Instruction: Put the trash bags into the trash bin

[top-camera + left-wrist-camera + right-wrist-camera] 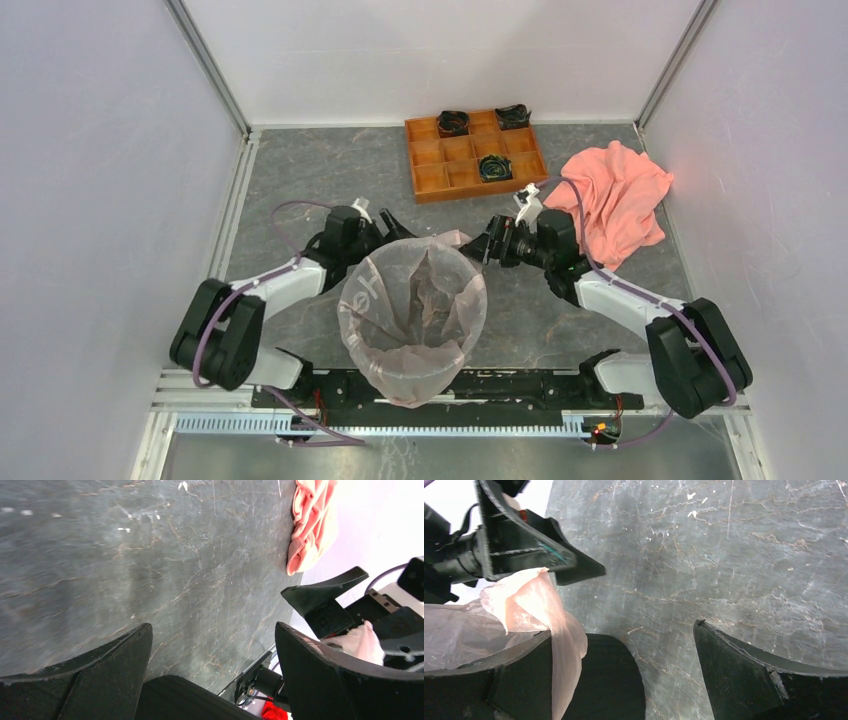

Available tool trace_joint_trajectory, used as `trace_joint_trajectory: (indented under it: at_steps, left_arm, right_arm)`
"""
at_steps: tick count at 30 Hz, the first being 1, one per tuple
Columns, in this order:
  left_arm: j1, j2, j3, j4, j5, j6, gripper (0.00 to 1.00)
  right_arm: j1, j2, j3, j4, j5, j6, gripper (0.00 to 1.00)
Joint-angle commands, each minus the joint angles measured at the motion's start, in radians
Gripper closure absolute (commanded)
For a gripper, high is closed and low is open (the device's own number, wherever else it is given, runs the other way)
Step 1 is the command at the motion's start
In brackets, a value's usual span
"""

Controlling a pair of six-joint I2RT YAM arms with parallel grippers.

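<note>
The pale pink trash bag (412, 300) lines the trash bin (415, 388). Its mouth is spread over the rim and its skirt hangs down the outside, so only the bin's dark base shows through. My left gripper (393, 228) is open at the bin's far left rim. In the left wrist view (212, 627) only bare table lies between its jaws. My right gripper (487, 246) is open at the far right rim. In the right wrist view (624, 630) a loose flap of the bag (536, 607) lies over its left finger, not pinched.
An orange compartment tray (430, 180) with three dark bundles stands at the back. A salmon-pink cloth (615, 195) lies at the back right, and also shows in the left wrist view (310, 525). Grey walls close in both sides.
</note>
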State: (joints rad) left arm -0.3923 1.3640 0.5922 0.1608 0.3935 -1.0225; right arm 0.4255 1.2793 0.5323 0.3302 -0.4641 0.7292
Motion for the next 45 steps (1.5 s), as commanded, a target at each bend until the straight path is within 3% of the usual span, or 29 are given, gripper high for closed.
trace_joint_trajectory:
  at_steps: [1, 6, 11, 14, 22, 25, 31, 33, 36, 45]
  left_arm:
    - [-0.044, 0.124, 0.134, 0.055, -0.012, -0.038, 0.02]
    - [0.062, 0.11, 0.261, -0.196, -0.126, 0.131, 0.0]
    - [0.243, -0.069, 0.323, -0.507, -0.271, 0.282, 0.0]
    - [0.257, -0.229, 0.346, -0.655, -0.368, 0.317, 0.0]
    - [0.242, -0.563, 0.147, -0.866, -0.156, 0.195, 0.0]
    - [0.234, -0.666, 0.158, -1.012, -0.182, 0.205, 0.04]
    - [0.234, -0.67, 0.249, -1.285, -0.307, 0.354, 0.26]
    - [0.234, -0.664, 0.228, -1.307, -0.234, 0.402, 0.35]
    - [0.185, -0.636, 0.166, -1.311, -0.008, 0.469, 0.5]
    - [0.042, -0.712, 0.015, -1.222, 0.309, 0.467, 0.48]
  right_arm:
    - [0.009, 0.023, 0.041, 0.053, 0.052, -0.005, 0.02]
    - [-0.015, 0.026, 0.165, -0.166, 0.111, -0.189, 0.02]
    - [-0.027, -0.014, 0.199, -0.292, 0.153, -0.311, 0.02]
    - [-0.029, -0.038, 0.22, -0.351, 0.201, -0.363, 0.02]
    - [-0.029, 0.002, 0.34, -0.414, 0.251, -0.439, 0.02]
    - [-0.029, 0.022, 0.363, -0.412, 0.239, -0.443, 0.02]
    - [-0.029, 0.006, 0.323, -0.367, 0.223, -0.413, 0.02]
    - [-0.029, 0.003, 0.307, -0.351, 0.221, -0.406, 0.02]
    - [-0.029, 0.013, 0.307, -0.35, 0.213, -0.403, 0.02]
    - [-0.029, 0.048, 0.312, -0.338, 0.192, -0.385, 0.02]
